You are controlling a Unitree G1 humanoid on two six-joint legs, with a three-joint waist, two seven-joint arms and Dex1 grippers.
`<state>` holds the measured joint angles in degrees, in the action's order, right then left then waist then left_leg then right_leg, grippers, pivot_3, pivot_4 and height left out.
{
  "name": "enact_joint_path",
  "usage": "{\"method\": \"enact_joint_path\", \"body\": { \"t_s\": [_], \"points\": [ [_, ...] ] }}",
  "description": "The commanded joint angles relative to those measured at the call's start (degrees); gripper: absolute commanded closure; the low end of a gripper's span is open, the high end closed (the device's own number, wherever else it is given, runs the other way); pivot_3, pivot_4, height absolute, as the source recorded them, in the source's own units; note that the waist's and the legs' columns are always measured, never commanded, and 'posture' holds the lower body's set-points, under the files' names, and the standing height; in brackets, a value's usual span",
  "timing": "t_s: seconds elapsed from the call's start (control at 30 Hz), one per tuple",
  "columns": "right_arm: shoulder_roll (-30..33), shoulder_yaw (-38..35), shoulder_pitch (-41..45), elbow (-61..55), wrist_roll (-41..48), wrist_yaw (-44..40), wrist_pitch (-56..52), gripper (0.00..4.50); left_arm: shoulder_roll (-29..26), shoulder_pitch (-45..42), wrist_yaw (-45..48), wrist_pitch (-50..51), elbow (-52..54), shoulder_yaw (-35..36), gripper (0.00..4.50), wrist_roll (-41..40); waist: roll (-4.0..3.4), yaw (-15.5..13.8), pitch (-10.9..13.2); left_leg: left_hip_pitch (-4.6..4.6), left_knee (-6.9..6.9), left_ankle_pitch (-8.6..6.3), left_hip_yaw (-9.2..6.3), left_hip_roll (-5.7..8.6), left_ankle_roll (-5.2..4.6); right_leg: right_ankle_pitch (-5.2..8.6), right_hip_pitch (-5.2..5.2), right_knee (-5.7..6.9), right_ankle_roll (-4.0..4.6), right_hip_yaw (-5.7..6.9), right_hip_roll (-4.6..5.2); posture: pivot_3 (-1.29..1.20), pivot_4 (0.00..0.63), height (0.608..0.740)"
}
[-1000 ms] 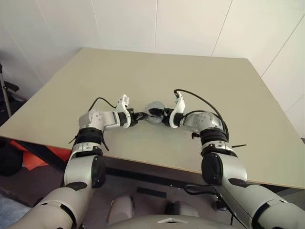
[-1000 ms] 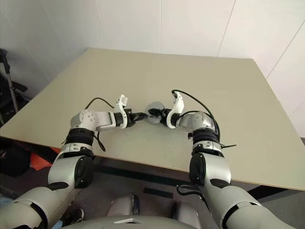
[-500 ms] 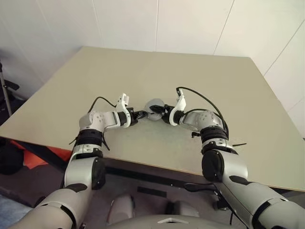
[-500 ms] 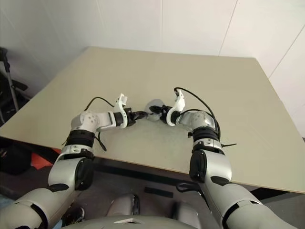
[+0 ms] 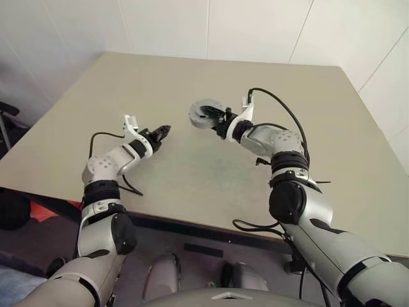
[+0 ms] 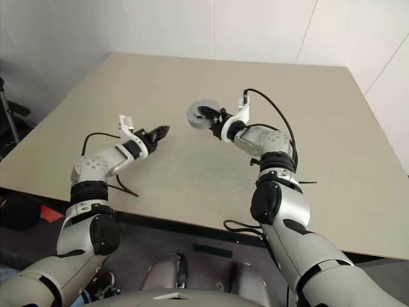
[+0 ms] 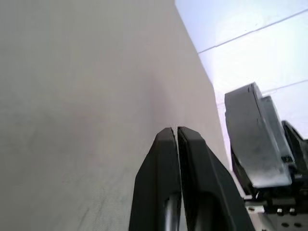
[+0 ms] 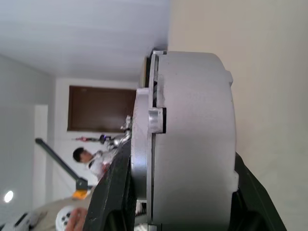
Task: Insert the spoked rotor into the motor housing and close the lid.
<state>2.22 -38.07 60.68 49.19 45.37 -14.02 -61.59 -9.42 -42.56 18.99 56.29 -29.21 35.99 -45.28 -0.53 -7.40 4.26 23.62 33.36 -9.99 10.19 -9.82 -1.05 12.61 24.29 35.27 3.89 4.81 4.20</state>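
Observation:
My right gripper (image 5: pixel 213 116) is shut on the motor housing (image 5: pixel 204 114), a squat grey metal drum held roughly flat above the table. In the right wrist view the housing (image 8: pixel 195 139) sits between two black fingers (image 8: pixel 113 192), with the lid (image 8: pixel 141 120) closed against one face along a thin seam. The spoked rotor is hidden. My left gripper (image 5: pixel 162 131) hangs over the table to the left of the housing and well apart from it. Its fingers (image 7: pixel 166 149) are pressed together with nothing between them.
The beige table (image 5: pixel 192 173) stretches wide around both arms, its near edge just below the elbows. White wall panels (image 5: pixel 255 25) rise behind the far edge. A person (image 8: pixel 84 155) shows far off in the right wrist view.
My right gripper has lifted the housing off the table and carried it up and away. My left gripper has drawn off to the left, away from the housing.

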Motion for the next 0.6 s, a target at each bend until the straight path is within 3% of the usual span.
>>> {"method": "enact_joint_path", "body": {
  "t_s": [0.03,0.2,0.33,0.4,0.6],
  "points": [
    [-1.26,2.76,-0.85,-7.89,3.6,-2.82,-5.29,2.43,-0.26,1.05,0.84,3.61,9.05,-0.49,2.94,-5.64,0.0,-0.45,0.0,-0.02,0.03,0.01,0.0,0.0,0.01,0.01,-0.02,0.03,0.02,0.0,0.01,0.0,0.0,0.74],
    [-2.45,5.87,-3.41,-12.91,3.45,-3.41,-7.78,2.43,1.25,2.08,-0.31,7.02,16.57,-2.74,1.36,-9.97,0.01,-1.58,0.01,-0.13,0.36,0.03,-0.04,-0.04,0.38,0.02,-0.19,0.26,0.01,0.0,0.03,0.0,0.0,0.74],
    [-2.36,6.19,-3.07,-13.11,3.72,-3.44,-7.38,2.43,1.82,1.32,-2.9,11.03,15.3,-1.45,0.1,-14.67,0.03,-1.36,0.03,-0.62,0.4,0.19,-0.06,-0.01,0.62,-0.06,-0.74,0.25,-0.21,-0.09,0.03,0.0,0.0,0.74],
    [-2.33,6.23,-2.79,-13.63,4.32,-3.91,-7.92,2.43,2.12,0.76,-4.35,14.34,13.63,-0.41,0.02,-18.15,0.05,-1.19,0.04,-0.9,0.33,0.26,-0.08,0.0,0.74,0.15,-0.98,0.21,-0.59,-0.12,0.03,0.0,0.0,0.74],
    [-2.64,6.09,-2.55,-15.97,6.18,-3.48,-9.7,2.43,2.38,1.48,-6.62,15.86,10.27,-0.22,0.02,-19.83,0.06,-1.2,0.03,-1.08,0.06,0.35,-0.11,0.07,0.88,0.09,-1.05,0.19,-0.65,-0.17,0.02,0.0,0.0,0.74]
  ]
}}
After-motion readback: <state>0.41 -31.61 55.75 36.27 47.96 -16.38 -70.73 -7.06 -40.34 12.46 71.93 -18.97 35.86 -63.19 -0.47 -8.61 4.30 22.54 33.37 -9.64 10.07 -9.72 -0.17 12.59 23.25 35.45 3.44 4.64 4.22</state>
